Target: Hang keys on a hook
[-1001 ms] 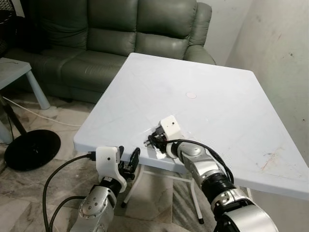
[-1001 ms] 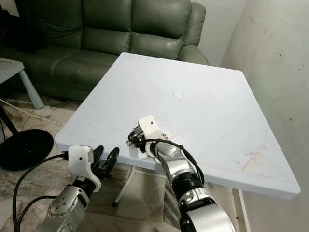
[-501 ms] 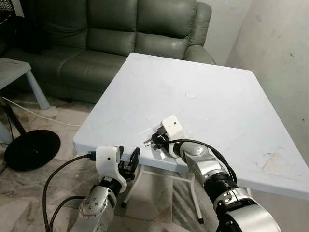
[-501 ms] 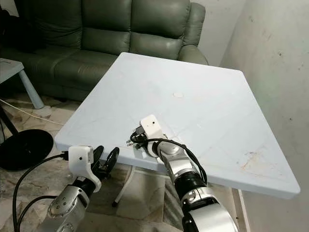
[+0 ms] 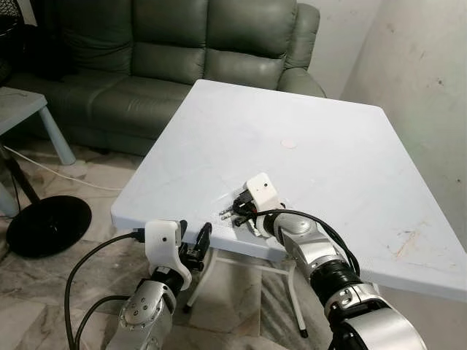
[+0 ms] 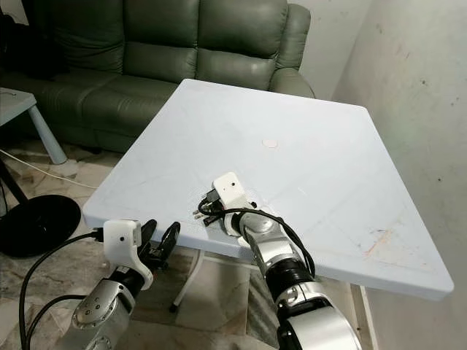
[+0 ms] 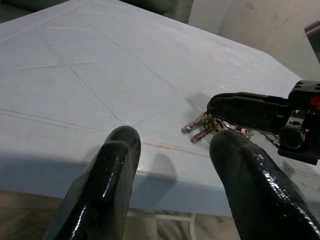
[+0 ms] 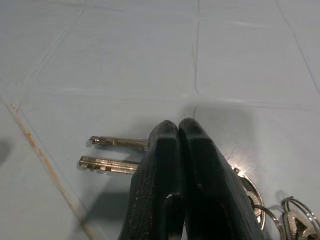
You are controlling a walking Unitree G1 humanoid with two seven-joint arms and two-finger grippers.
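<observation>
I see the big white plastic counter in front of the dark green leather sofa. No hook is visible in my views, so I judge the task is at approx. the first step: the pick-up. Carrying and hanging are not yet done.

The right end effector is low at the near edge of the counter, w/ its two black fingers pressed together, no gap between them. The bunch of silver metal keys on its ring lies on the counter right under these fingertips, two blades sticking out beside them. The fingers do not pinch the bunch, and it is not lifted.

The left end effector hangs just above the counter edge, fingers wide apart, holding nothing, pointing at the keys.
</observation>
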